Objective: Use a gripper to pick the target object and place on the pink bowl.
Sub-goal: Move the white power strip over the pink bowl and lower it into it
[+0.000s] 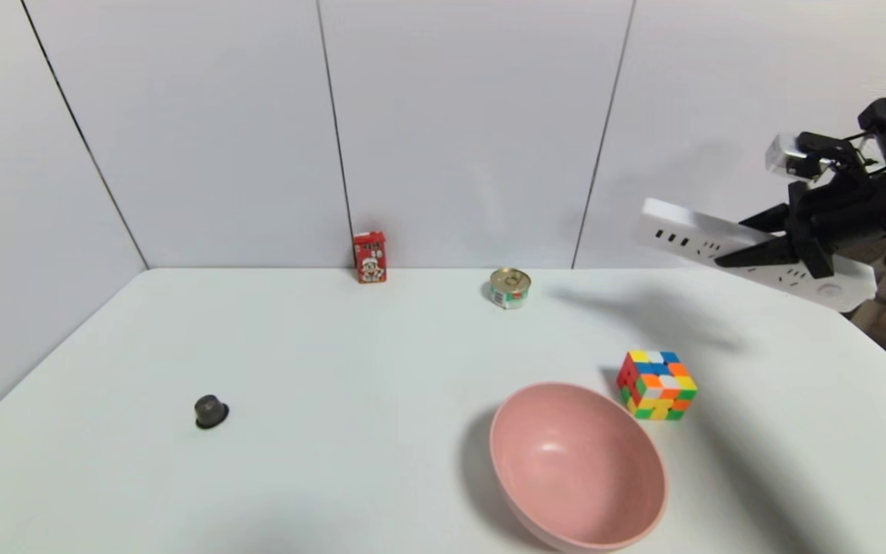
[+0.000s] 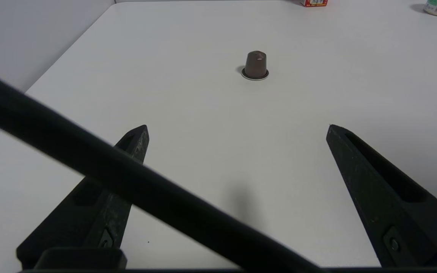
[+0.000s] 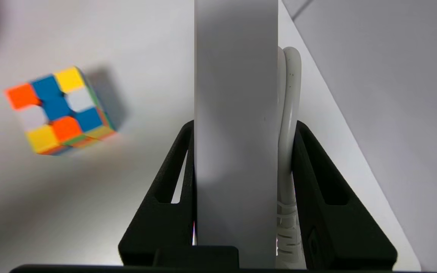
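Note:
My right gripper (image 1: 729,243) hangs in the air above the table's far right corner, shut on the target object (image 1: 681,231), a long white power strip tilted with its socket face toward me. In the right wrist view the gripper (image 3: 244,125) pinches the strip's plain underside (image 3: 235,113) and its white cord (image 3: 290,113) between both fingers. The pink bowl (image 1: 535,462) sits empty at the front, well below and to the left of the strip. My left gripper (image 2: 237,129) is open over bare table, holding nothing.
A multicoloured puzzle cube (image 1: 658,385) stands just behind the bowl's right side, also visible below the strip (image 3: 61,110). A small brown capsule (image 1: 211,411) sits front left. A red carton (image 1: 370,257) and a tin can (image 1: 510,288) stand along the back wall.

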`<state>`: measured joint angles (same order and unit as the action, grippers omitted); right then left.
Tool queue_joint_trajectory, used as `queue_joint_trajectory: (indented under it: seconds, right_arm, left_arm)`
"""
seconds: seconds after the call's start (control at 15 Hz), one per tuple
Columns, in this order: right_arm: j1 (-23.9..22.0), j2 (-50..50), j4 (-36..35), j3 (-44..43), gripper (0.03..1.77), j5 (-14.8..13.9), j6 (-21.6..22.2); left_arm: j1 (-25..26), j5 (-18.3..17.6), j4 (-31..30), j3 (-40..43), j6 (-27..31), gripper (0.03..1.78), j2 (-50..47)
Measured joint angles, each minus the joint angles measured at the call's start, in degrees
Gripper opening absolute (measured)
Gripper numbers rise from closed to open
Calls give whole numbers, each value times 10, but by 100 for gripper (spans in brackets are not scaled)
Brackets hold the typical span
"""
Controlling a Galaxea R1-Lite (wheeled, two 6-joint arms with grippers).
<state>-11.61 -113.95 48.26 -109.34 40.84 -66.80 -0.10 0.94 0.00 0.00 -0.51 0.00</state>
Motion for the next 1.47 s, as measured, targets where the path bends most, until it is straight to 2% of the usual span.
queue_joint_trajectory:
  seconds: [0.2, 0.47, 1.13, 1.33, 1.47]
  right_arm:
    - [36, 45, 2, 25, 74, 4, 3]
    - [111, 85, 2, 68, 74, 12, 4]
    - [302, 109, 0, 175, 74, 12, 11]
    - [338, 111, 0, 195, 74, 8, 39]
    - [347, 117, 0, 212, 74, 4, 41]
  left_arm:
    - [0, 0, 0, 0, 0, 169, 0]
    - [0, 0, 0, 0, 0, 169, 0]
    - [0, 0, 0, 0, 0, 169, 0]
    - [0, 0, 0, 0, 0, 169, 0]
    - [0, 0, 0, 0, 0, 169, 0]
